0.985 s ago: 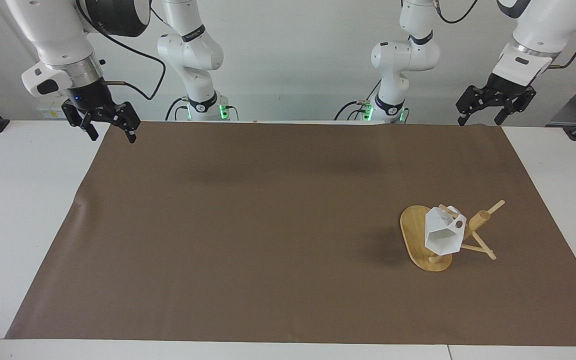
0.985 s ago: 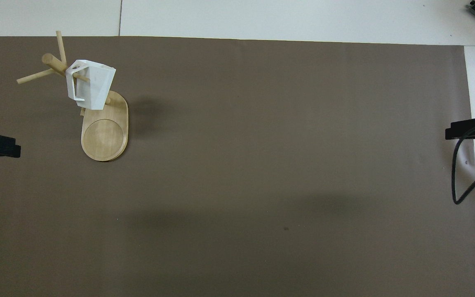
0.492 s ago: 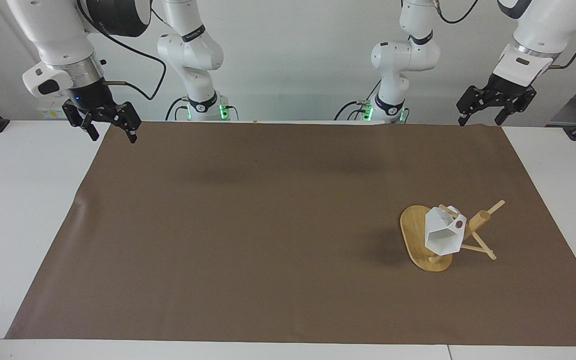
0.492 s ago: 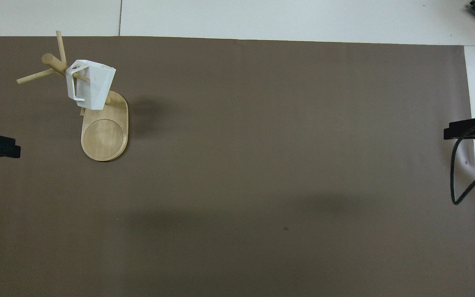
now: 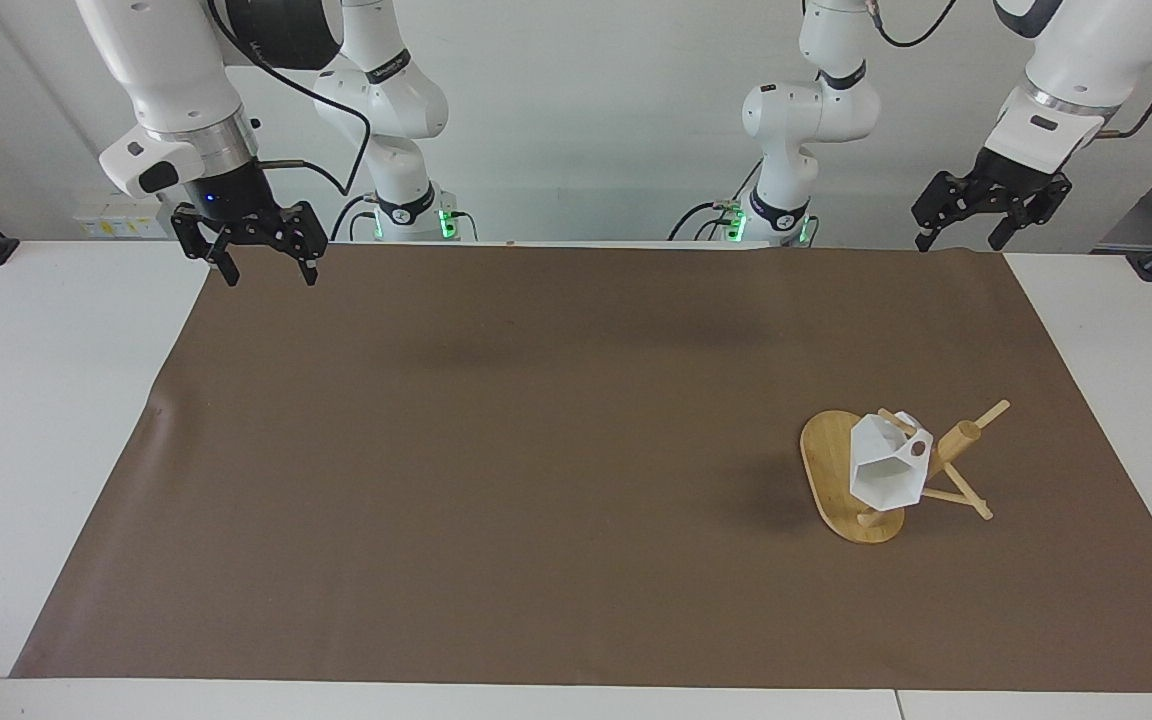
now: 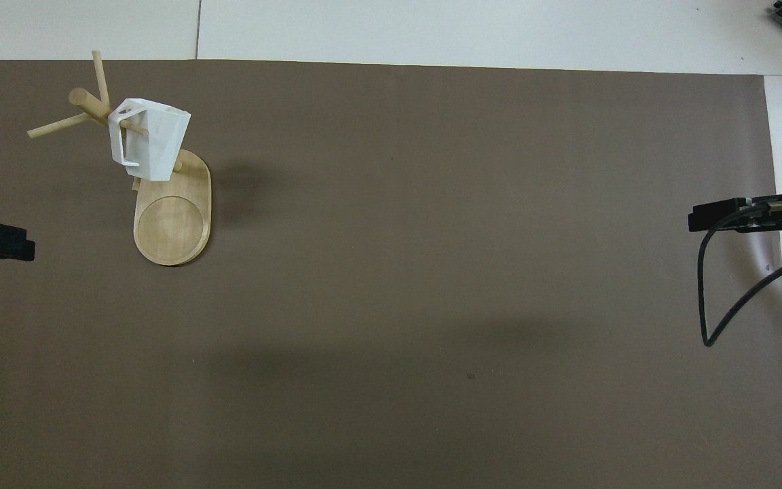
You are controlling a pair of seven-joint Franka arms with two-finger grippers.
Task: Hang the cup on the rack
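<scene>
I see the cup [image 5: 886, 468] hanging on a peg of the rack [image 5: 831, 470], which stands on the mat [image 5: 536, 450] toward the left arm's end.

even, bright, diffuse light from above; both views are sharp, with no glare or visible edge distortion. the rack [image 5: 851, 485] and the cup [image 5: 886, 468] throw one soft shadow on the brown mat [image 5: 536, 450] toward the right arm's end. two faint blurred arm shadows lie on the mat nearer the robots.

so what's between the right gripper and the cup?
Only bare brown mat lies between the open right gripper and the cup hanging on the rack; the facing view shows it.
</scene>
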